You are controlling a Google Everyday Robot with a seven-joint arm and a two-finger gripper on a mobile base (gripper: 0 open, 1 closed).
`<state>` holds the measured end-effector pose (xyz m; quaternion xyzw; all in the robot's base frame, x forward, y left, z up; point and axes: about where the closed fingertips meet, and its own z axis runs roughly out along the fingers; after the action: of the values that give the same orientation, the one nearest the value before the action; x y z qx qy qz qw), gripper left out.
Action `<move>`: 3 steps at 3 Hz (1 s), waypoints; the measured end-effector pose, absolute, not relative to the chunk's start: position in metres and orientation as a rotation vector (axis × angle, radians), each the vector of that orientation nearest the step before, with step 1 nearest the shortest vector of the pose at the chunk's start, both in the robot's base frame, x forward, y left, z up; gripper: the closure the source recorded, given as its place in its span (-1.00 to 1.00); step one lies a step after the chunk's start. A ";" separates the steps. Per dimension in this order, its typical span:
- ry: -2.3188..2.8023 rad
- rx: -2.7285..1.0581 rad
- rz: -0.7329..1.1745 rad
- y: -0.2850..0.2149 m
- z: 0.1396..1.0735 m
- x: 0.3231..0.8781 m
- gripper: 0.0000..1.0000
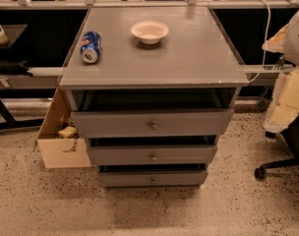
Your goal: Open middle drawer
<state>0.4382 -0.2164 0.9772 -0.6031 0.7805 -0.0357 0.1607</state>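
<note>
No text can be read, even on the blue can (91, 46); the gripper is partly in view

Grey middle drawer (120, 155), flat front, round knob (153, 157)

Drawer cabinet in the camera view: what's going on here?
Nothing is being handled right now. The gripper is partly in view, and nothing touches the middle drawer or its knob. It sits between the top drawer and bottom drawer, not visibly pulled out beyond them. On the cabinet top, a blue can lies on its side near a white bowl.
</note>
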 end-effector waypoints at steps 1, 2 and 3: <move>2.229 -1.723 -0.102 -0.216 0.977 0.438 -1.00; 2.188 -1.783 -0.100 -0.209 0.956 0.433 -1.00; 2.099 -1.893 -0.056 -0.186 0.912 0.421 -1.00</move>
<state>0.4214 -0.1859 0.9121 -0.6612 0.7334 -0.0195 0.1566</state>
